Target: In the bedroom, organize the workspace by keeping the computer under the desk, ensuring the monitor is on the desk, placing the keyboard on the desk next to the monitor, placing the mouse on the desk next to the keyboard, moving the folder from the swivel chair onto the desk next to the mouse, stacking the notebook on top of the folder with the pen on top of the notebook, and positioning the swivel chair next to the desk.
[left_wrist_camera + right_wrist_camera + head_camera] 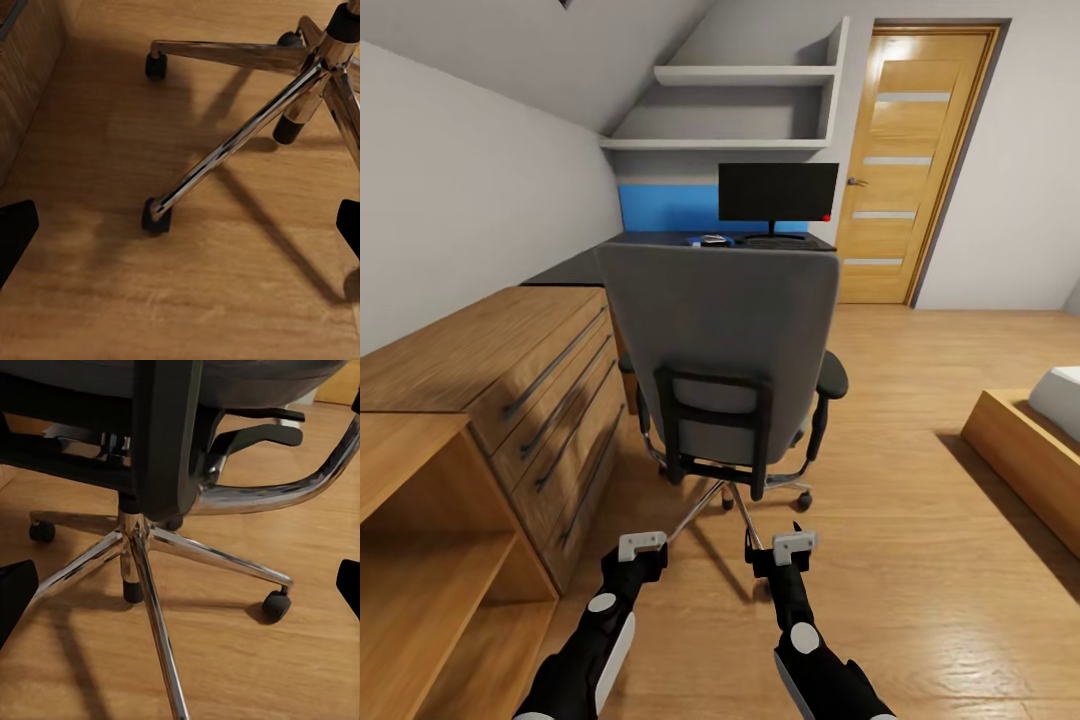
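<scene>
The grey swivel chair (725,340) stands right in front of me, its back towards me, hiding its seat and any folder. Its chrome star base (247,127) (142,547) lies under both wrists. Behind it the black-topped desk (570,268) carries the black monitor (778,192), a dark flat shape (775,242) at the stand's foot and a small pale object (713,240), both too small to identify. My left gripper (643,545) (180,229) and right gripper (795,543) (180,589) hang open and empty, low behind the chair. Computer, notebook and pen are out of view.
A low oak chest (510,370) with bar handles and an open oak shelf unit (420,560) line my left. A bed frame (1030,450) sits at the right. A wooden door (905,160) and wall shelves (750,100) are behind the desk.
</scene>
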You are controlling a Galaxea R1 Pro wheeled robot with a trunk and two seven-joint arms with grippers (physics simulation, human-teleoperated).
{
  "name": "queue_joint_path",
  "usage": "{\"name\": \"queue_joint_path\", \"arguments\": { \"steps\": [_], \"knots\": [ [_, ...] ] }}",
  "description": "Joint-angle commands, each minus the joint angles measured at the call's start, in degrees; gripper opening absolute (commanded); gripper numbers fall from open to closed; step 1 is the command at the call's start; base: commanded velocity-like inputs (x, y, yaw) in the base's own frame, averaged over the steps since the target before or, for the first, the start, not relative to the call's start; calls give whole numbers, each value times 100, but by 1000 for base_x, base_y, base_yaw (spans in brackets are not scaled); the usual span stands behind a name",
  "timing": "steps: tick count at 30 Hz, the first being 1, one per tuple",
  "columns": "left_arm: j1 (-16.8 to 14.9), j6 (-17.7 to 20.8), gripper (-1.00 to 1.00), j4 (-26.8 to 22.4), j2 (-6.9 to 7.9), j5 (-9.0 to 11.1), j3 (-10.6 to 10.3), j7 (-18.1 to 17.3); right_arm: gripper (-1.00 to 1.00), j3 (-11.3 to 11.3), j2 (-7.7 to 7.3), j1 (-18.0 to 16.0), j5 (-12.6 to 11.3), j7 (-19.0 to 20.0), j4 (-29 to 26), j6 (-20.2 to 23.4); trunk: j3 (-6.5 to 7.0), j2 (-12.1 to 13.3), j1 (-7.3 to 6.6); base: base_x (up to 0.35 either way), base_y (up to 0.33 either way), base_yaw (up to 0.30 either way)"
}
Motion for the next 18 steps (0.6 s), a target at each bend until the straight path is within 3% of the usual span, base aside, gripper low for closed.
{"name": "queue_joint_path", "arguments": {
  "steps": [1,18],
  "knots": [
    [-1,32,100,-10,1,-27,11,5,100,11,0,-4,58,-52,6,4,-5,-2,0,160,0,0],
    [-1,23,100,-10,23,-26,-14,-4,100,14,0,-3,56,-56,7,12,-5,-2,0,156,0,0]
  ]
}}
